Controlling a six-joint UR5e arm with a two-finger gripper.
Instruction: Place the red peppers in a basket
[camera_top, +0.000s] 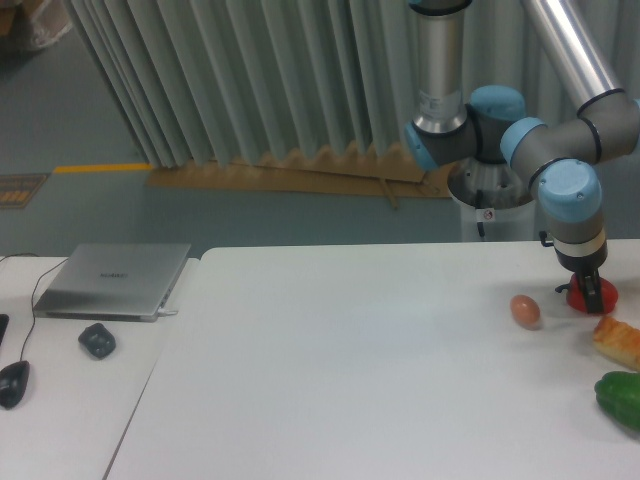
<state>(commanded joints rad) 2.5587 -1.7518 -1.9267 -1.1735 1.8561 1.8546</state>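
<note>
**Unclear hold at the table's right edge**

We see no basket anywhere, so any carry must leave the view. The small glossy red bell pepper (577, 296) sits far right on the white table (350, 370), close to its edge, and its lumpy skin could slip or roll away if we lift badly. The two-finger gripper (589, 293) stands directly over it, dark fingers down against the pepper; whether they pinch it we cannot tell. The brown egg (525, 310) lies just left.
</note>
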